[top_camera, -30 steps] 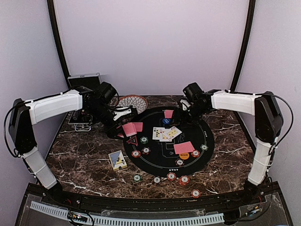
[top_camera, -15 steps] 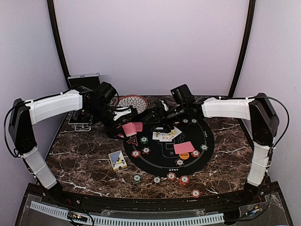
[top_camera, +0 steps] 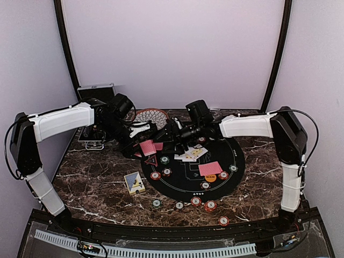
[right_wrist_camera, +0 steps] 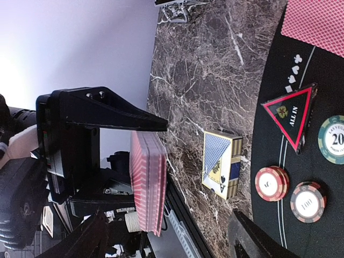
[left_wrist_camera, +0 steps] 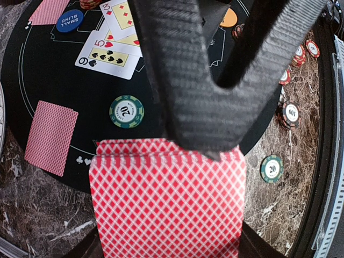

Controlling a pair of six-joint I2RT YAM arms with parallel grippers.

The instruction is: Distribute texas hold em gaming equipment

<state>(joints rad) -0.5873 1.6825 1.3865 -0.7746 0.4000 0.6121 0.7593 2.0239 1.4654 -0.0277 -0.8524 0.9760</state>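
Note:
My left gripper (top_camera: 141,145) is shut on a deck of red-backed cards (top_camera: 147,148) and holds it above the left edge of the black mat (top_camera: 236,161). In the left wrist view the deck (left_wrist_camera: 166,199) fills the bottom. My right gripper (top_camera: 167,141) is open, its black fingers (left_wrist_camera: 183,80) just past the deck's far edge. In the right wrist view the deck (right_wrist_camera: 148,183) shows edge-on between my open right fingers (right_wrist_camera: 252,236). A red triangle marker (top_camera: 150,160), face-up cards (top_camera: 191,154), a red-backed card (top_camera: 209,169), an orange button (top_camera: 210,175) and striped chips (top_camera: 155,175) lie on the mat.
A blue card box (top_camera: 134,183) lies on the marble left of the mat. Several chips (top_camera: 196,201) sit along the mat's front edge. A patterned bowl (top_camera: 152,115) and a black case (top_camera: 97,91) stand at the back left. A blue button (left_wrist_camera: 70,20) lies near the face-up cards.
My right arm has swung left from the mat's far right side across to the deck in my left gripper. The left arm and the deck have not moved.

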